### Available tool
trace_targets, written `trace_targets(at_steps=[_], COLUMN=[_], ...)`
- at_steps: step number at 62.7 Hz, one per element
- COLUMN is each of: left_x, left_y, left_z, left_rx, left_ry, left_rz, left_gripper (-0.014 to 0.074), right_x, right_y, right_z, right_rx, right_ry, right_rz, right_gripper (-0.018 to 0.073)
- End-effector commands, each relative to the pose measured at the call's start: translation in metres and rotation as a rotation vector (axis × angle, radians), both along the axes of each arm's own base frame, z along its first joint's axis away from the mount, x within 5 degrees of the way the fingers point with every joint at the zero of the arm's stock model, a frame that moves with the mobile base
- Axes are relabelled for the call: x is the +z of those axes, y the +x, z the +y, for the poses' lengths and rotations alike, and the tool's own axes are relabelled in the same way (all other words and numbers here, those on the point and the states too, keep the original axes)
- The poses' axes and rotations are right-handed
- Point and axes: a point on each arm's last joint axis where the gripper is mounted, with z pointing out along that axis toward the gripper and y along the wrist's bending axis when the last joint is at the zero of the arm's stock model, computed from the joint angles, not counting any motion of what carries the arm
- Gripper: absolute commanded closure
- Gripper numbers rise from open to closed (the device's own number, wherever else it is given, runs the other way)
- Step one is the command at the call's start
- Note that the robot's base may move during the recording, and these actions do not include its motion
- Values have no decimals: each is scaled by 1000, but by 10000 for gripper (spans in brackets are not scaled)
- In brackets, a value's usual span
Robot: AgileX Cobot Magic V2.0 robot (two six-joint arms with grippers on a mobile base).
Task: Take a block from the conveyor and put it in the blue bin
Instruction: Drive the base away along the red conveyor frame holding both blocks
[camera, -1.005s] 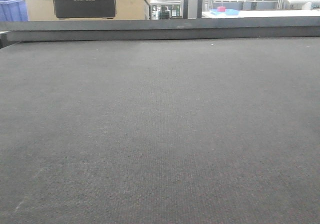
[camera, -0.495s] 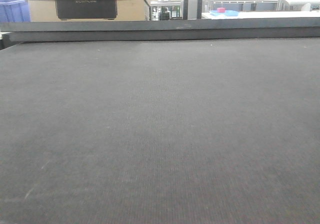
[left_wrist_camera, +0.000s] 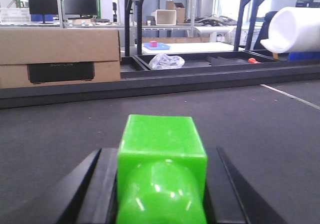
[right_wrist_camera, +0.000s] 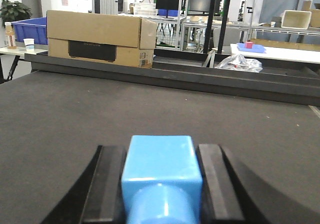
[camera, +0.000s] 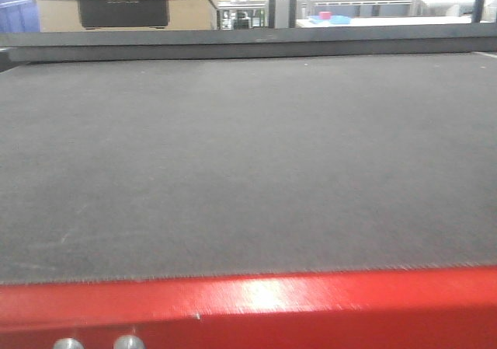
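Note:
The conveyor (camera: 248, 155) is a wide dark grey belt with a raised dark rail (camera: 248, 46) along its far edge. The front view shows no block and no gripper on it. In the left wrist view my left gripper (left_wrist_camera: 159, 151) is shut on a bright green block (left_wrist_camera: 160, 134), just above the belt (left_wrist_camera: 50, 134). In the right wrist view my right gripper (right_wrist_camera: 161, 149) is shut on a light blue block (right_wrist_camera: 160, 159), black fingers (right_wrist_camera: 107, 184) tight on both sides. A blue bin (right_wrist_camera: 27, 29) stands far off at the back left, beyond the rail.
A cardboard box (right_wrist_camera: 100, 44) sits behind the rail. A red front edge (camera: 248, 302) with two silver knobs (camera: 68, 343) borders the belt's near side. Beyond the rail are a crumpled plastic bag (left_wrist_camera: 167, 61), a white table with a blue tray (left_wrist_camera: 155, 46) and a white cylinder (left_wrist_camera: 295, 29).
The front view has pulled back: the red front edge and silver knobs now show at the bottom, and the background has shifted left. The belt stays bare in that view.

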Motion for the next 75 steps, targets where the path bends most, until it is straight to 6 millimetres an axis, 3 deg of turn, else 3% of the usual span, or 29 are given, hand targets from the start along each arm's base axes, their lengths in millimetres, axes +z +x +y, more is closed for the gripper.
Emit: trace_targets(at_steps=[1,75], left_x=[4,4], left_y=[-2,-1], left_z=[0,2], left_rx=[-4,30], left_ry=[0,1], left_rz=[-24,-24], left_gripper=[707,707], right_x=[2,2], right_y=[0,0], right_z=[-1,-1], right_rx=[-9,-9], right_ry=[-7,-7], right_rz=[-26,-26], right_gripper=[727,727])
